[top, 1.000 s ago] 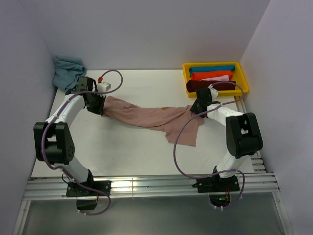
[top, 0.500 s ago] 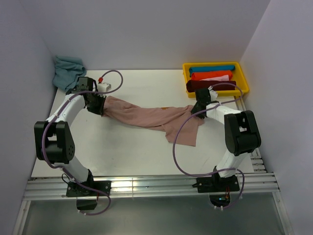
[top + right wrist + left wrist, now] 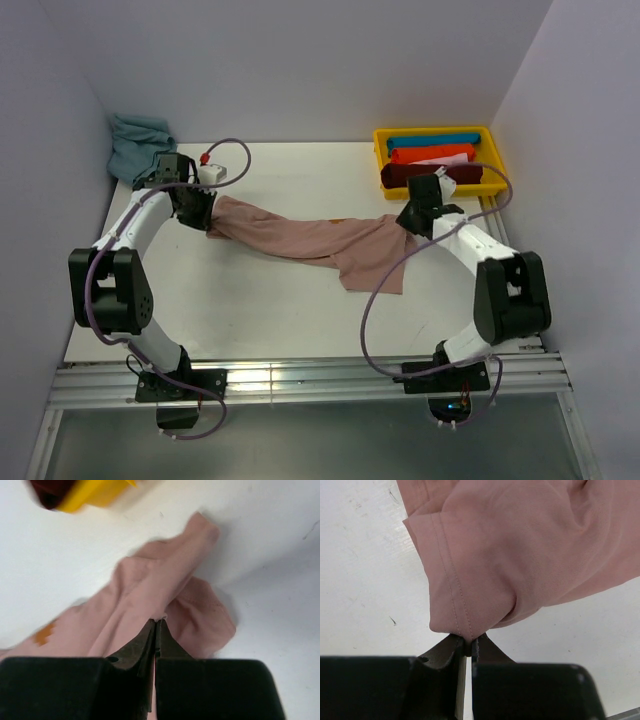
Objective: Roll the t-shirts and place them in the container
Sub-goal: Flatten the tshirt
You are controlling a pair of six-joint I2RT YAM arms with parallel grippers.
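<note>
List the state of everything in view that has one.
pink t-shirt, unrolled, bunched, stretched between both grippers
left gripper, shut on its hem
right gripper, shut on its other end
yellow bin, holding rolled t-shirts
teal cloth, crumpled heap, far left corner

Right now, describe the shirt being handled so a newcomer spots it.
On the white table, look across the middle: a dusty pink t-shirt stretches between the left claw and the right claw. Unlike the rolled shirts in the yellow bin and the teal heap, it is pink and unrolled.
</note>
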